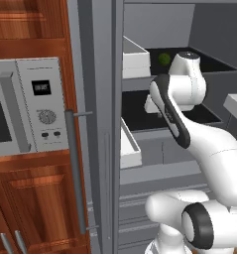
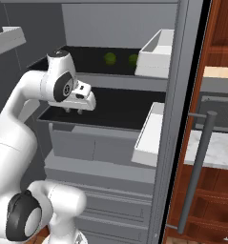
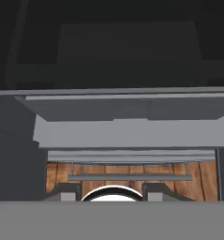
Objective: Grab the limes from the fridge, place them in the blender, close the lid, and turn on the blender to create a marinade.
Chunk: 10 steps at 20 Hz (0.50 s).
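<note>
The fridge (image 1: 108, 149) (image 2: 174, 119) stands open, grey inside with black shelves. Two dark-green limes (image 2: 109, 58) (image 2: 133, 59) lie on the upper black shelf; one lime (image 1: 163, 59) shows beside my arm in the left base view. My gripper (image 2: 73, 111) (image 3: 111, 194) hangs open over the front edge of the middle shelf, fingers pointing down, empty. It is one shelf below the limes and to their left in the right base view. The hand view looks down past the shelf edge to grey drawers and wooden floor. The blender and the lid are out of view.
A white bin (image 2: 156, 47) sits on the inside of the open fridge door, by the upper shelf, and another white bin (image 2: 151, 133) sits lower. The door's long bar handle (image 1: 75, 168) (image 2: 201, 171) stands close by. A silver microwave (image 1: 26, 104) sits in the wooden cabinets.
</note>
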Available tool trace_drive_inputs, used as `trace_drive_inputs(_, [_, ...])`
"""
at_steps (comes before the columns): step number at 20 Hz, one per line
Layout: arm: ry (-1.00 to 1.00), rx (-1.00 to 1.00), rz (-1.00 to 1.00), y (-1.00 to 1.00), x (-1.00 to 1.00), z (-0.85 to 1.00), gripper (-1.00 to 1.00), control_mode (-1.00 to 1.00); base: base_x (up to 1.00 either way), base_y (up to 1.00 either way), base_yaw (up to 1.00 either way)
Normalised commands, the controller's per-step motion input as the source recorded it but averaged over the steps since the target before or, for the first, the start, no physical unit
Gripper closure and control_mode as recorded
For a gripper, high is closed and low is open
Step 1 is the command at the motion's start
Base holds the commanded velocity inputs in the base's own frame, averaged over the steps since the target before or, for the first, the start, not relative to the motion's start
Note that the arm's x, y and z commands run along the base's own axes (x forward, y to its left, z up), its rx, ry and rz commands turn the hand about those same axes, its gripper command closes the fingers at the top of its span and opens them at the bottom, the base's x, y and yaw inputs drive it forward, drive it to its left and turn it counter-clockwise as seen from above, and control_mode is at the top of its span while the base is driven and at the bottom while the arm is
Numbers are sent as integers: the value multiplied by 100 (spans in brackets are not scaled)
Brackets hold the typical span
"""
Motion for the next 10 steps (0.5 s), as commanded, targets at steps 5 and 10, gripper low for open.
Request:
trace_drive_inputs(5, [0,0,0,-2,-1,0,-100,-100,0,0,0])
trace_drive_inputs(10, [-15,0,-3,-22,0,12,-100,-100,0,0,0])
